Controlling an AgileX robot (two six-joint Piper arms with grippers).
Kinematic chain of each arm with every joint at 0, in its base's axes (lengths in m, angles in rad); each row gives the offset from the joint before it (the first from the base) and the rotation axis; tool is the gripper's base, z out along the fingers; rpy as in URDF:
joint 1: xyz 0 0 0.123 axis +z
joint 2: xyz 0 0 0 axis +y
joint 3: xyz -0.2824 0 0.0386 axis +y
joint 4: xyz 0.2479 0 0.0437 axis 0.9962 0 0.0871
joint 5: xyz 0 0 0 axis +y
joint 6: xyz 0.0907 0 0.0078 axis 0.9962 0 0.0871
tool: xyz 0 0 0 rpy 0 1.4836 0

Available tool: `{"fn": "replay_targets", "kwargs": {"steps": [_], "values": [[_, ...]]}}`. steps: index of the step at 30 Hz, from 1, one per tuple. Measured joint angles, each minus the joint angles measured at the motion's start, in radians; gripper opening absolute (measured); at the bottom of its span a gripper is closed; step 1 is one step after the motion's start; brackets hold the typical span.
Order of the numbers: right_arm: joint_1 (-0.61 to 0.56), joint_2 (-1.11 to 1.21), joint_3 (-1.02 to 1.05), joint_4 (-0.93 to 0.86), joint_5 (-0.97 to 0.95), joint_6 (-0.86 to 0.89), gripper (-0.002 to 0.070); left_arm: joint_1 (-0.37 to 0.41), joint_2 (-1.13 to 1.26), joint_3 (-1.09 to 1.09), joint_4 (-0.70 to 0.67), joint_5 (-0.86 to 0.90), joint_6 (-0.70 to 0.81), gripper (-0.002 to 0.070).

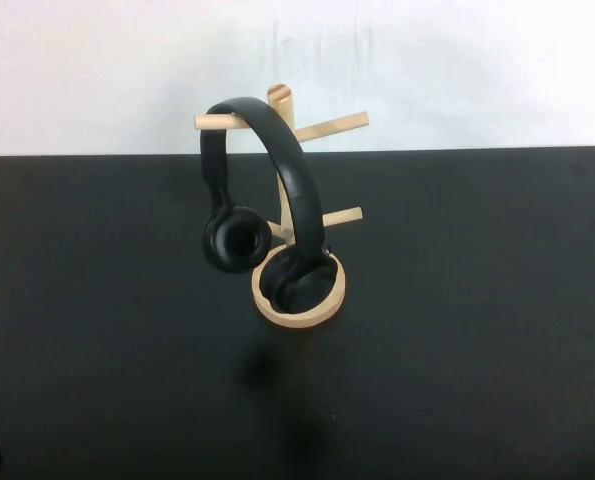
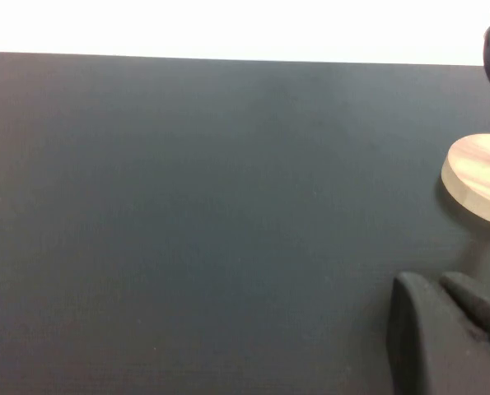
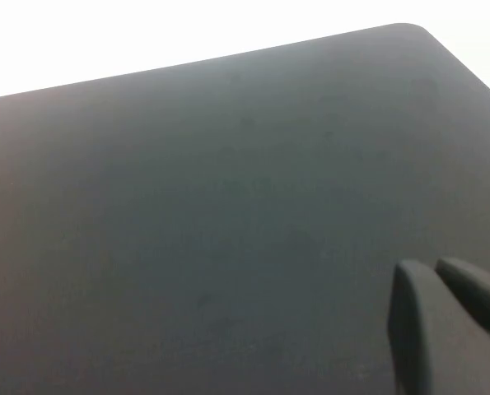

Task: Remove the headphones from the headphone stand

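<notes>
The high view alone shows the whole setup: the headphones (image 1: 267, 200) hang on the headphone stand (image 1: 299, 290), which stands on the black table (image 1: 477, 330) near its far edge, in front of a white wall (image 1: 457, 60). The wide headband arches over an upper peg at the top of the post. One round ear cup hangs free on the robot's left of the post; the other hangs low, just above the round disc base. Neither arm is clearly seen there; only a small dark tip shows at the near left corner of that view.

The left wrist view adds what the high view lacks: the left gripper (image 2: 450, 329), a dark shape low over the table, with its two fingers lying close together and only a thin seam between them. The disc base of the stand and a sliver of a black ear cup appear at the edge of that view, so the headphones are near this gripper but apart from it.

The right wrist view shows the right gripper (image 3: 450, 321) over bare table toward a rounded far corner, its fingers likewise pressed nearly together, holding nothing. Neither stand nor headphones appear there.
</notes>
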Motion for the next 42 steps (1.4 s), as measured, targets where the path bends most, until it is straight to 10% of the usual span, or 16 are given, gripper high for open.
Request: {"fn": "replay_targets", "kwargs": {"steps": [33, 42], "values": [[0.000, 0.000, 0.000, 0.000, 0.000, 0.000, -0.0006, 0.000, 0.000, 0.000, -0.018, -0.002, -0.003, -0.0003], [0.000, 0.000, 0.000, 0.000, 0.000, 0.000, -0.0006, 0.000, 0.000, 0.002, -0.610, -0.154, -0.014, -0.0003]]}}
